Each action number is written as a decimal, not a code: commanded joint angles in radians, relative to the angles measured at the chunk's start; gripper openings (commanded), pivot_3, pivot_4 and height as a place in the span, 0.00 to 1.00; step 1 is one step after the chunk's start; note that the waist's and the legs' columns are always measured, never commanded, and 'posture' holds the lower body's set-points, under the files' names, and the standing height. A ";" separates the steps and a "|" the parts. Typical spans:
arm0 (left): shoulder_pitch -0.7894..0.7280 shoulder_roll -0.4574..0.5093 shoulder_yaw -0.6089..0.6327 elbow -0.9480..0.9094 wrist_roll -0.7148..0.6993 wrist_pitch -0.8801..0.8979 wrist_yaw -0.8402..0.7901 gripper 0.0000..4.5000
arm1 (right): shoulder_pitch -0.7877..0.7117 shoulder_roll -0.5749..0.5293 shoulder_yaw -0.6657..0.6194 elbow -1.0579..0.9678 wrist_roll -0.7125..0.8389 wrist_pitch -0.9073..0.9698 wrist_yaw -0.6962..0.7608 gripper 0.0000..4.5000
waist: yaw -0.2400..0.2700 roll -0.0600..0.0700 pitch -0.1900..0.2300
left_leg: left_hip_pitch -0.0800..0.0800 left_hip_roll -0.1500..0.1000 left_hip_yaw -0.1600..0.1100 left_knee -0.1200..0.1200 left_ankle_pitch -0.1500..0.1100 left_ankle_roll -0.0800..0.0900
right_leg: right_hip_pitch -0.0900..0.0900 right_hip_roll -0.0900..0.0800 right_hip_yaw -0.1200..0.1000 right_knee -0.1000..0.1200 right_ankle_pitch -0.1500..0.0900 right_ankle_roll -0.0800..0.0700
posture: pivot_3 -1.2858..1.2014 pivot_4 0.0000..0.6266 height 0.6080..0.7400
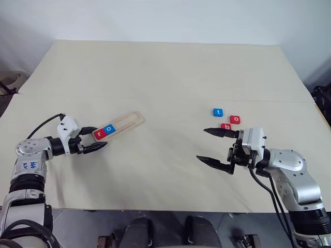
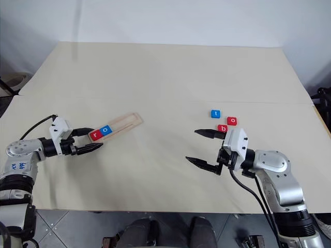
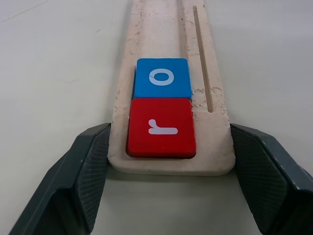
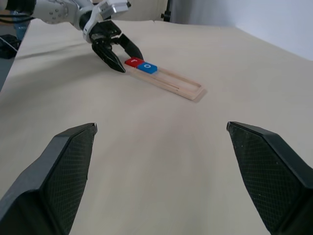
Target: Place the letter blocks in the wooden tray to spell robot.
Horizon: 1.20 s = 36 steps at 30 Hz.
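The wooden tray (image 1: 129, 120) lies slanted on the left half of the table. A red r block (image 1: 100, 134) and a blue o block (image 1: 108, 129) sit side by side at its near end. My left gripper (image 1: 101, 136) is closed on the tray, one finger on each side of that end, tight against the tray's rim (image 3: 215, 147). At the right, loose on the table, are a blue t block (image 1: 217, 112), a red o block (image 1: 235, 119) and a red b block (image 1: 226, 126), the b partly behind a finger. My right gripper (image 1: 201, 144) hovers open and empty just in front of them.
The pale table (image 1: 165, 72) has a seam running across it behind the tray. Its front edge (image 1: 165, 209) runs close below both arms. Bare tabletop lies between the tray and the loose blocks.
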 commanded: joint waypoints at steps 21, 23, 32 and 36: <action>-0.172 -0.292 -0.341 -0.237 0.131 0.065 -0.068 0.75 | 0.492 -0.112 -0.385 -0.210 0.050 0.026 -0.032 1.00 | 0.023 -0.002 0.000 | 0.000 0.000 0.001 0.001 0.000 0.000 | 0.001 0.000 0.000 -0.002 0.000 0.000 | 0.52 0.24 1.00; -0.206 -0.316 -0.349 -0.195 0.143 0.059 -0.062 0.75 | 0.516 -0.106 -0.395 -0.222 0.051 0.026 -0.042 1.00 | 0.023 -0.002 0.001 | -0.001 0.000 0.001 0.001 0.000 0.000 | 0.001 0.000 0.000 -0.002 0.000 0.000 | 0.52 0.24 1.00; -0.259 -0.331 -0.359 -0.092 0.156 0.023 -0.124 0.83 | 0.555 -0.085 -0.389 -0.263 0.055 0.029 -0.083 1.00 | 0.023 -0.002 0.001 | -0.001 0.000 0.001 0.001 0.000 0.000 | 0.001 0.000 0.000 -0.002 0.000 0.000 | 0.52 0.24 1.00; -0.259 -0.328 -0.334 -0.087 0.132 0.045 -0.135 0.99 | 0.569 -0.074 -0.401 -0.261 0.055 0.025 -0.103 1.00 | 0.023 -0.002 0.001 | -0.001 0.000 0.001 0.001 0.000 0.000 | 0.001 0.000 0.000 -0.002 0.000 0.000 | 0.52 0.24 1.00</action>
